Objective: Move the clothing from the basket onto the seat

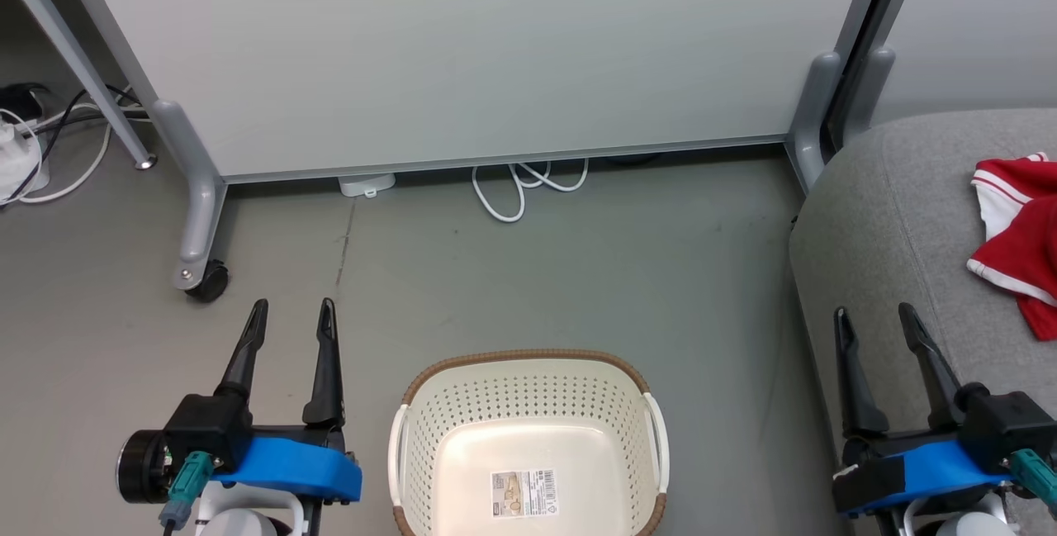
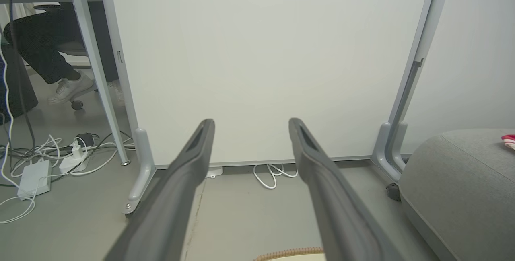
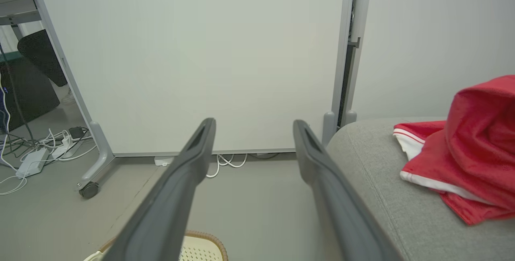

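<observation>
Down at the lower left of the head view, my left gripper (image 1: 295,305) has its two dark fingers spread apart with nothing between them, tips pointing up the frame over the grey floor (image 1: 578,272). My right gripper (image 1: 874,310) at the lower right is spread the same way and grips nothing; its fingers lie over the near edge of the seat (image 1: 892,206), though I cannot tell whether they touch the fabric.

Between the two grippers, on the floor, the basket (image 1: 528,354) stands upright. I can see straight down to its pale bottom, where a label sticker (image 1: 523,494) shows.

The clothing (image 1: 1020,239) lies on the seat, well apart from the basket, as a rumpled red heap with white trim running off the right edge of the head view. In the right wrist view one fold of it stands up above the rest. I cannot tell how many pieces make up the heap.

Beyond the basket a pale partition panel (image 1: 495,49) stands on grey feet, one with a castor (image 1: 208,280), and a white cable (image 1: 528,185) loops out from under it.
</observation>
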Motion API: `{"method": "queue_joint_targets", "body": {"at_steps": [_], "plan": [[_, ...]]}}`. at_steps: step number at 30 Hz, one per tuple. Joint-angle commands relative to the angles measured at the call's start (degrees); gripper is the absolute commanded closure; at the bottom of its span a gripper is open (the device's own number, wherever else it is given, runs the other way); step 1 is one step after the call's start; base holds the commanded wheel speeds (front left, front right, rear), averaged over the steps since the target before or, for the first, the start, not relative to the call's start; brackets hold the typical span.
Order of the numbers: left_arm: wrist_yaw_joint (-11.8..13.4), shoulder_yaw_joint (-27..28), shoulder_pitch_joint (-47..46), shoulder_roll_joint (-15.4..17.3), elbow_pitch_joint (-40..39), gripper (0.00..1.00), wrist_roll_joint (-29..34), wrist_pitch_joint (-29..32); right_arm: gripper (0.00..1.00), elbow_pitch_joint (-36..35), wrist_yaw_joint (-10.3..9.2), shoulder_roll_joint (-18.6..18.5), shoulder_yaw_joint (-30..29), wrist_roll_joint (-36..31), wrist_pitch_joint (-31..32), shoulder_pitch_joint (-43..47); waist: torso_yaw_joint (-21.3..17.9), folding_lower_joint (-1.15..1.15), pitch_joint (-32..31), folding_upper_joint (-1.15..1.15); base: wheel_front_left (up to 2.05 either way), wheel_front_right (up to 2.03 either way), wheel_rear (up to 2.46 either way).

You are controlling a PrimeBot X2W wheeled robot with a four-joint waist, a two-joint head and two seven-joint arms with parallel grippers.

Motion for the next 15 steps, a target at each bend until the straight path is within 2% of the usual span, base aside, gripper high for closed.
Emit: {"method": "queue_joint_targets", "body": {"at_steps": [1, 14, 15], "plan": [[-0.3, 0.5, 0.5, -0.1, 0.1, 0.0, 0.2, -0.1, 0.0, 0.2, 0.01, 0.3, 0.2, 0.3, 0.0, 1.1, 0.3, 0.01, -0.3, 0.0, 0.0, 0.0, 0.0], [-0.5, 0.0, 0.7, -0.2, 0.7, 0.0, 0.0, -0.1, 0.0, 0.6, 0.01, 0.4, 0.5, 1.3, 0.0, 1.0, 0.7, 0.01, -0.7, 0.0, 0.0, 0.0, 0.0], [-0.2, -0.1, 0.4, -0.2, 0.7, 1.0, -0.2, 0.0, 1.0, 0.6, 0.0, 0.2, 0.6, 1.0, 0.0, 0.6, 0.7, 0.01, -0.8, 0.0, 0.0, 0.0, 0.0]]}}
